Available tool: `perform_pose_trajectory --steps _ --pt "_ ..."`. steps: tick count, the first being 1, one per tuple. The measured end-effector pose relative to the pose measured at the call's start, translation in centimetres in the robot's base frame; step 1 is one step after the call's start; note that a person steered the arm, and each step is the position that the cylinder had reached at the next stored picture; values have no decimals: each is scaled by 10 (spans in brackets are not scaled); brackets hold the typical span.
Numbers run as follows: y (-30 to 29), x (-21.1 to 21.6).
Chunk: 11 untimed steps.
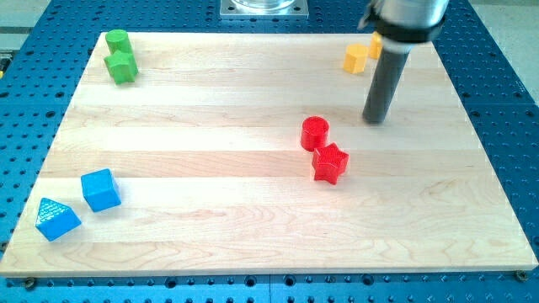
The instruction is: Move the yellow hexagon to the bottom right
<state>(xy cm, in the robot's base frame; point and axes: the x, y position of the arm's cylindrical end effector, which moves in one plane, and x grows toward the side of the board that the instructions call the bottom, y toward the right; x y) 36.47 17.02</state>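
Observation:
Two yellow blocks sit at the view's top right: one [356, 58] in full view, the other [374, 44] mostly hidden behind the rod, and the one in full view is the hexagon. My tip [376, 119] rests on the wooden board [253, 236] below these yellow blocks, apart from them. It is to the right of and slightly above the red cylinder [315, 132].
A red star [330, 162] lies just below the red cylinder. A green cylinder [117, 41] and a green star [121, 67] sit at the top left. A blue cube [101, 189] and a blue triangular block [57, 219] sit at the bottom left.

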Motion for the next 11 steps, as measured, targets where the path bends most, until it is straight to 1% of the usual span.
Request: perform_pose_trajectory --steps 1,2,3,4,5,6,7,8,9,10,11 --pt "-66 -22" --pt "-83 -90" --pt "-55 -110" --pt "6 -100" --pt "19 -127" --pt "37 -103" --pt "18 -1" --pt "17 24" --pt "40 5" --pt "49 81" --pt "51 165"
